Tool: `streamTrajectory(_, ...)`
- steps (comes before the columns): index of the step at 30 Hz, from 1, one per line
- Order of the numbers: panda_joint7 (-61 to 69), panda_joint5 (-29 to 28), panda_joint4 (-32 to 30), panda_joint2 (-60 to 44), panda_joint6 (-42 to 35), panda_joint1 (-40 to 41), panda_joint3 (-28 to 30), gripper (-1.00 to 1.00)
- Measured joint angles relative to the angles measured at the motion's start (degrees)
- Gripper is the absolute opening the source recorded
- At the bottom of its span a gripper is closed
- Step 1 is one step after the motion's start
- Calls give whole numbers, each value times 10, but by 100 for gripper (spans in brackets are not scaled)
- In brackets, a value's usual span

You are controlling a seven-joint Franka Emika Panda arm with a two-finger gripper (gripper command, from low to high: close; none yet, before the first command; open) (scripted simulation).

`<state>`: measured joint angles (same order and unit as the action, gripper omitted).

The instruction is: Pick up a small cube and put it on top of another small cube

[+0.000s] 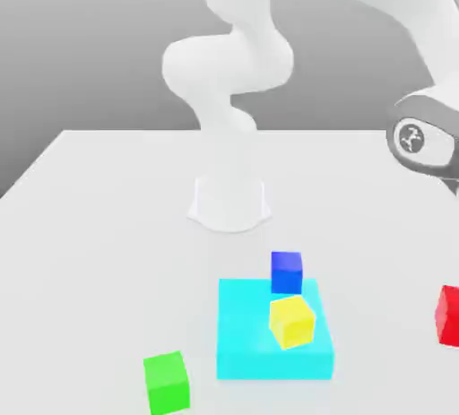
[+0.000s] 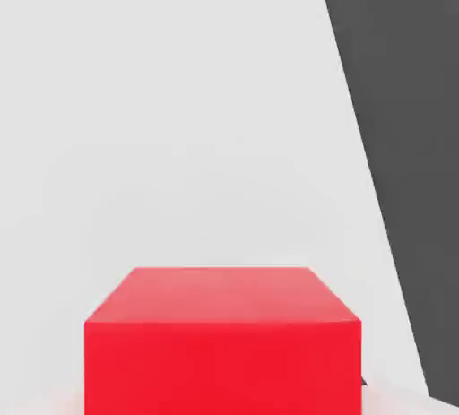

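The gripper is clenching shut, and judging from the hand view it is grasping the red cube [image 2: 222, 341]. That cube is sitting squarely in the gap between the jaws, close under the hand, with its flat top face showing and its front face running straight across the line of the jaws. In the exterior view the red cube [image 1: 448, 315] is lying below the arm's wrist [image 1: 420, 138], on the white table [image 1: 108, 225] towards the exterior view's right.

The coming move is turning on one relation: where the other small cubes are lying from the jaws. All of them are lying away from the jaws towards the exterior view's left. The yellow cube [image 1: 292, 321] is the nearest to the jaws and the blue cube [image 1: 287, 272] is just beyond it, the two of them almost touching and both resting on the flat cyan block [image 1: 260, 350]. The green cube [image 1: 167, 383] is lying farthest from the jaws, on the bare table beyond the cyan block.

The held thing has no long axis to favour, so the carry is probably calling only for a sideways sweep with the cube level. I am judging the yellow cube the handier target, though its slightly turned faces may be asking for a small wrist turn before the jaws are letting go
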<state>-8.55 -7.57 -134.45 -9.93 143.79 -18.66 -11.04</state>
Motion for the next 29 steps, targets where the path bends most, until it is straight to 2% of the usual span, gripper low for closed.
streamTrajectory(18,39,99,-333,375,-37,47,71,-100)
streamTrajectory(20,40,104,-352,368,-11,48,74,-100)
streamTrajectory(25,40,104,-370,276,99,51,71,-100)
streamTrajectory(26,39,103,-372,261,117,51,71,100)
streamTrajectory(29,39,103,-372,261,117,51,71,100)
